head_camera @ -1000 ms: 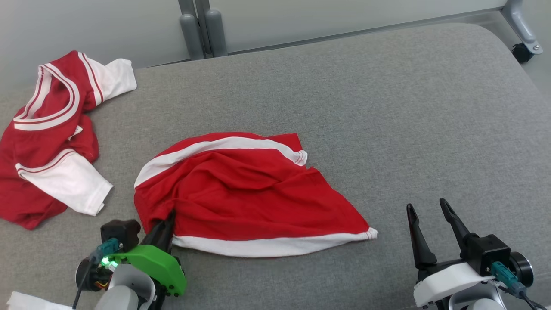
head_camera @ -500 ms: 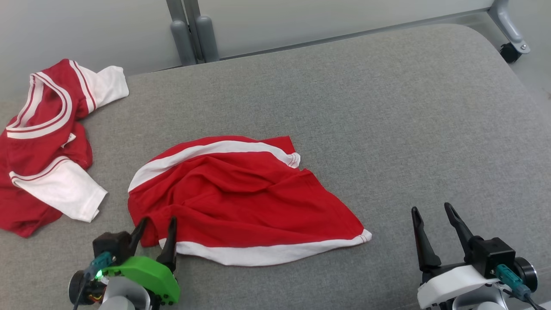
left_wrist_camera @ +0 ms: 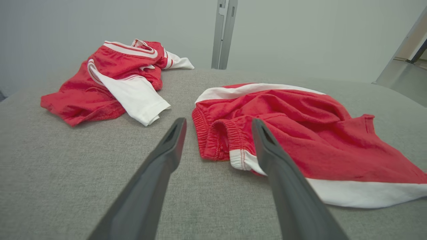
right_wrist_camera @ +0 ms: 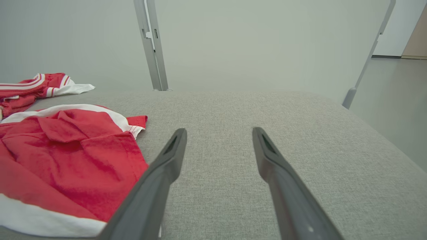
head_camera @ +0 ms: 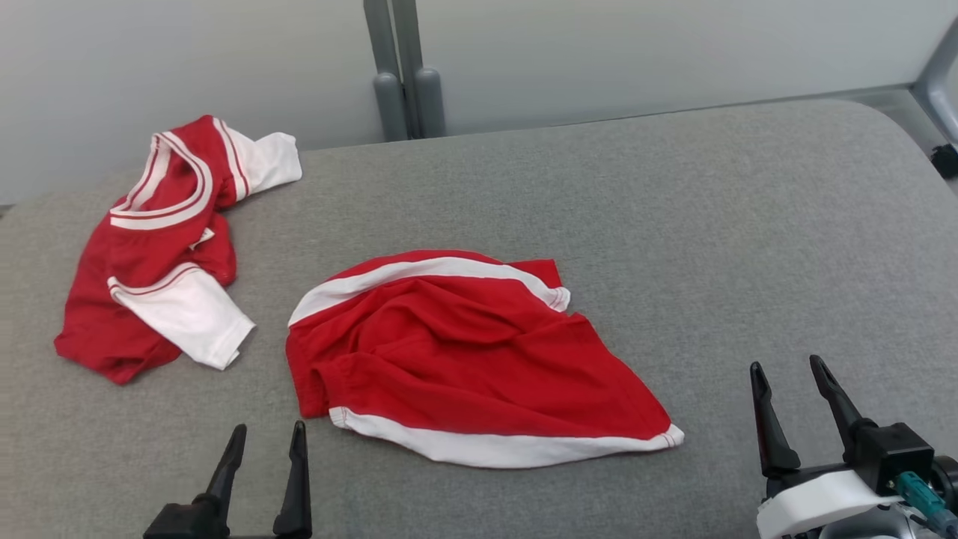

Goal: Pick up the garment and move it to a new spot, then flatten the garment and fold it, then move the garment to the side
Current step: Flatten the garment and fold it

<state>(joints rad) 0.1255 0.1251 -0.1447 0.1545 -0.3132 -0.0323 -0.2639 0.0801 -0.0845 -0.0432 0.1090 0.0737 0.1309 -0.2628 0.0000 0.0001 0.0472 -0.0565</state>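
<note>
A pair of red shorts with white bands [head_camera: 464, 359] [left_wrist_camera: 300, 133] [right_wrist_camera: 60, 153] lies rumpled in the middle of the grey padded surface [head_camera: 673, 224]. My left gripper [head_camera: 266, 442] [left_wrist_camera: 217, 125] stands open just in front of the shorts' near-left corner, apart from the cloth, its fingers holding nothing. The elastic waistband edge lies just beyond its fingertips in the left wrist view. My right gripper [head_camera: 789, 374] [right_wrist_camera: 218, 133] is open at the lower right, to the right of the shorts' white hem, over bare fabric.
A second garment, a red and white shirt [head_camera: 165, 247] [left_wrist_camera: 113, 80] [right_wrist_camera: 36, 88], lies crumpled at the far left. A grey post [head_camera: 404, 67] rises behind the surface's far edge. A metal frame leg [head_camera: 939, 90] stands at the right.
My left gripper let go of the shorts' near-left edge, opened and drew back toward me. The head camera has also shifted, so the whole scene sits further right and lower.
</note>
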